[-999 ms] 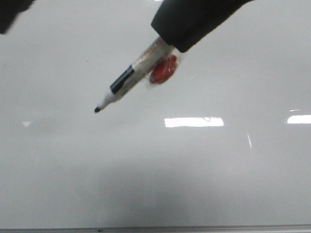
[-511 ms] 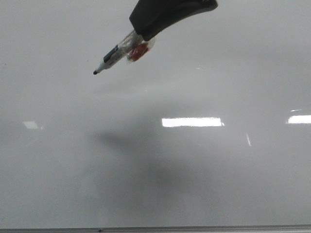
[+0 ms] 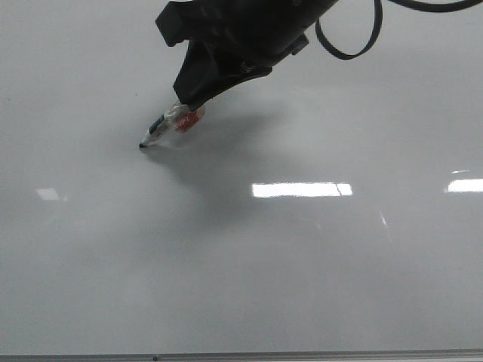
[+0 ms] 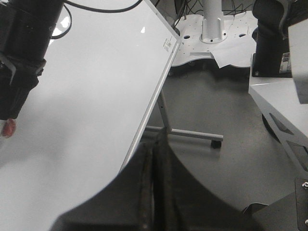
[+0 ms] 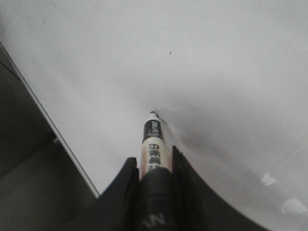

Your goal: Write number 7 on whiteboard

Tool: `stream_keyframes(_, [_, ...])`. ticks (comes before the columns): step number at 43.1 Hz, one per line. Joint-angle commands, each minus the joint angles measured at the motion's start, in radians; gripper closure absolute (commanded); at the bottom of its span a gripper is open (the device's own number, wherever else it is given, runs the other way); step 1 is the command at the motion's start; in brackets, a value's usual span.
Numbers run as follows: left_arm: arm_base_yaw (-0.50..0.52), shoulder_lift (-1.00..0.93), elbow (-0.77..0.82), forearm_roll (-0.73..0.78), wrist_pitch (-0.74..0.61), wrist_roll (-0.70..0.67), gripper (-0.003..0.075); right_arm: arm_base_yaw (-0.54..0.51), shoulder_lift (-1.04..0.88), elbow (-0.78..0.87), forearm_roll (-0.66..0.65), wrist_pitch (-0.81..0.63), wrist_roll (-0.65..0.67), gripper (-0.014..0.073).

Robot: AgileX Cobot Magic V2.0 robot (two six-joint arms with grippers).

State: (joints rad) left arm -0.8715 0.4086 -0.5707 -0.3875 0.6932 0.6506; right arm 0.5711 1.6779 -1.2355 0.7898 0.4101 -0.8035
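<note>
Front view: whiteboard (image 3: 317, 271) is filling the frame, surface bare, no number 7 showing yet. Right pincer (image 3: 198, 102) is reaching down from above, pinching the marker (image 3: 167, 124) at a slant so its black tip is meeting or nearly meeting the board, likely to begin the top stroke. Left pincer (image 4: 155, 168), jaws pressed together and holding nothing, is hanging off beyond the board's edge, clear of the writing.
</note>
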Motion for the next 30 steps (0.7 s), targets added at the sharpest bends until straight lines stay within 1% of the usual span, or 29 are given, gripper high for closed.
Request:
stream_keyframes(1, [0.001,0.004,-0.027,-0.029,-0.065,-0.013,0.0741,-0.029,-0.053,-0.037,0.024,-0.036,-0.004,0.0663])
stream_keyframes(7, [0.001,0.004,-0.027,-0.029,-0.065,-0.013,0.0741,-0.101,-0.079,-0.028,0.014,0.019,-0.004,0.0663])
stream_keyframes(13, [0.001,0.004,-0.027,-0.029,-0.067,-0.013,0.0741,-0.181,-0.127,0.007,0.007,0.044,-0.007,0.0663])
stream_keyframes(16, [0.001,0.004,-0.027,-0.029,-0.069,-0.013,0.0741,-0.204,-0.14,0.02,0.007,0.061,-0.016,0.0663])
stream_keyframes(22, [0.001,0.004,-0.027,-0.029,-0.069,-0.013,0.0741,-0.198,-0.13,0.048,0.007,0.081,-0.027,0.0663])
stream_keyframes(30, [0.001,0.004,-0.027,-0.029,-0.069,-0.013,0.0741,-0.135,-0.068,0.122,0.007,0.046,-0.027,0.0663])
